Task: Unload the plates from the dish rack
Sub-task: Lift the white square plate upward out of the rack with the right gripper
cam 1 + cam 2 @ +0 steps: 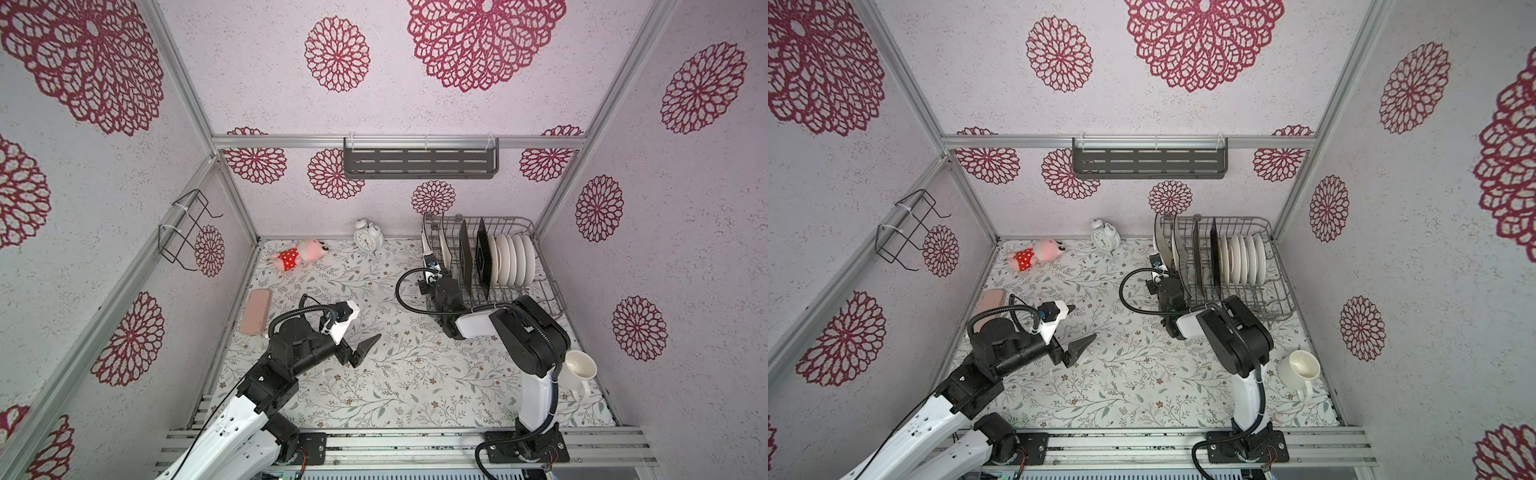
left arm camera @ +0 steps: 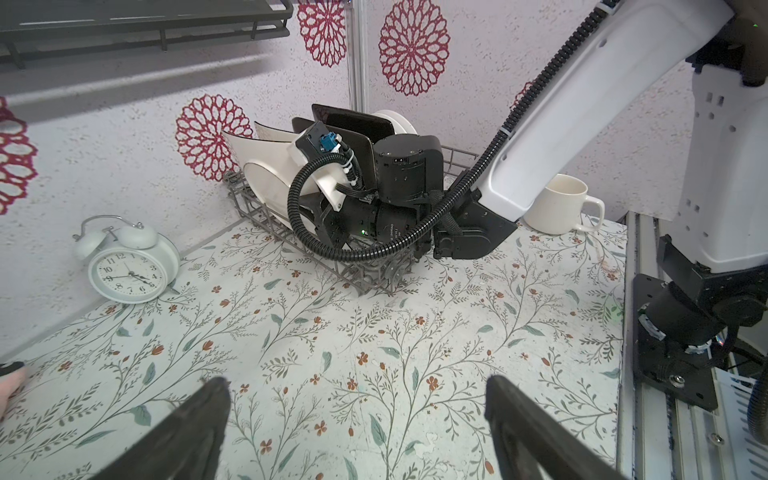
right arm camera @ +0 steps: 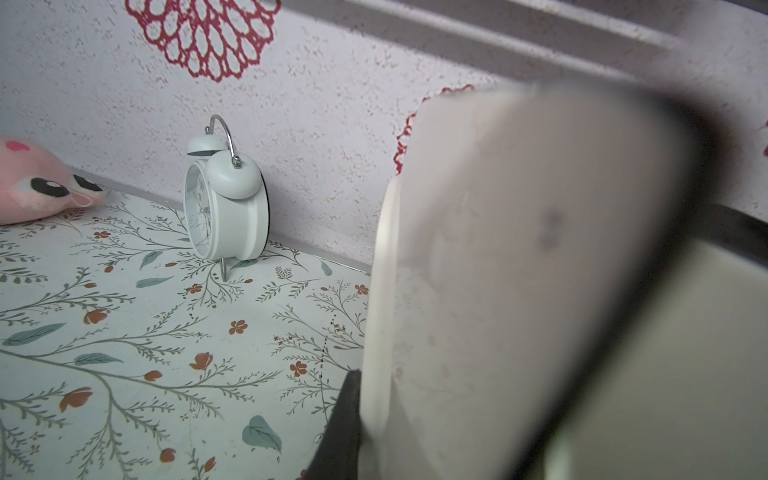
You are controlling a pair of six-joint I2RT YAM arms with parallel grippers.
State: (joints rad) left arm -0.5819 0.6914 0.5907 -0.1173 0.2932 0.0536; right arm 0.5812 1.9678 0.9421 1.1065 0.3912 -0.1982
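Grey wire dish rack (image 1: 544, 291) stands right of centre in both top views, its plates upright between the tines so each can be drawn out singly. We see the right gripper (image 2: 318, 214) clenched on the square white plate (image 3: 519, 270) at the rack's left end, probably because it is the easiest to reach. Round white plates (image 1: 511, 259) fill the right end. The left gripper (image 2: 357, 386) hangs spread wide and empty over the floral table (image 1: 395, 374), perhaps ready to receive.

The clock (image 1: 368, 236) stands left of the dish rack (image 1: 536, 291) holding plates (image 1: 511, 259)
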